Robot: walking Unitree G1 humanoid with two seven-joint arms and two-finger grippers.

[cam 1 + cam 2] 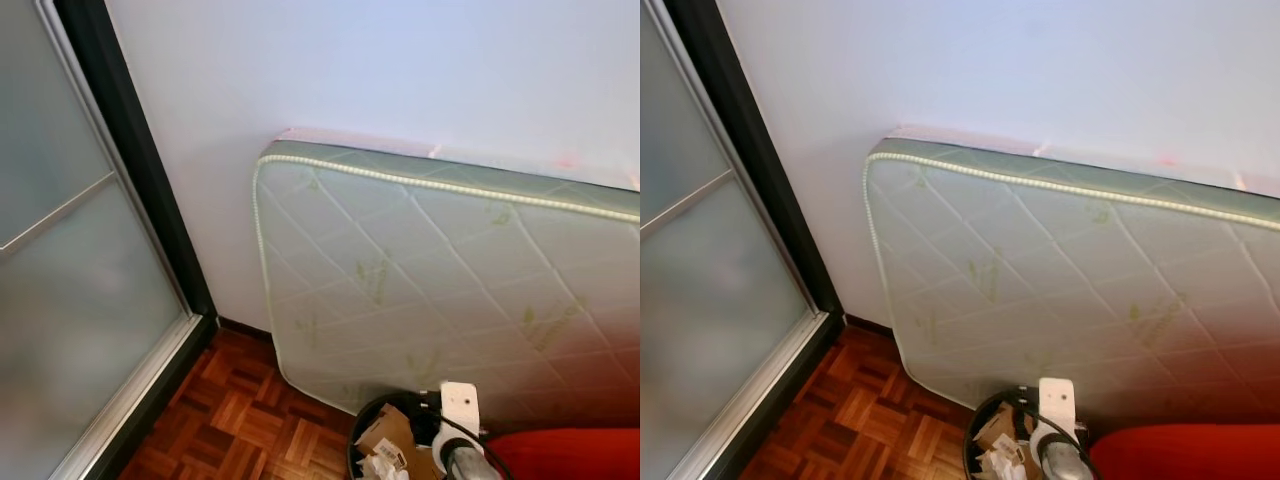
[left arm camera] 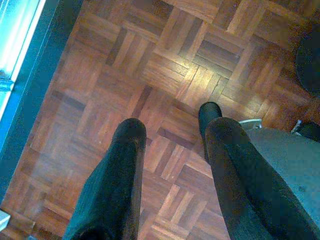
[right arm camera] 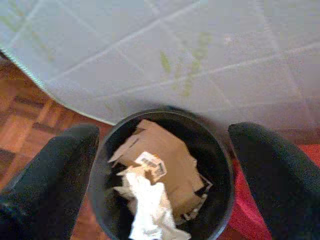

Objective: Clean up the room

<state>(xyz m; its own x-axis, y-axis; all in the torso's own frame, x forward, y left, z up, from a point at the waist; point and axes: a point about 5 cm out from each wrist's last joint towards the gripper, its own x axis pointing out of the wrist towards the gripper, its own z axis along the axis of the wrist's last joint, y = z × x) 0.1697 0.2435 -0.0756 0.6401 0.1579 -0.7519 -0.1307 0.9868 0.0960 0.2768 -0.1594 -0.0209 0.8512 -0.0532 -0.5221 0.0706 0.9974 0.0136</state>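
Bin (image 3: 162, 175), bottom center of frame against the mattress (image 1: 450, 290), holds cardboard and paper. Right hand (image 3: 162, 150) directly above it, fingers apart, empty. Left hand (image 2: 170, 150) apart over bare floor (image 2: 100, 75), farther off.

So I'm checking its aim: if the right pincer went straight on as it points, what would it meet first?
Probably the crumpled cardboard and paper inside the black bin, which lies between the open right pincer's fingers; depth is unclear.

no legible text; label on cardboard (image 3: 150, 161) in bin (image 3: 222, 200) too blurred.
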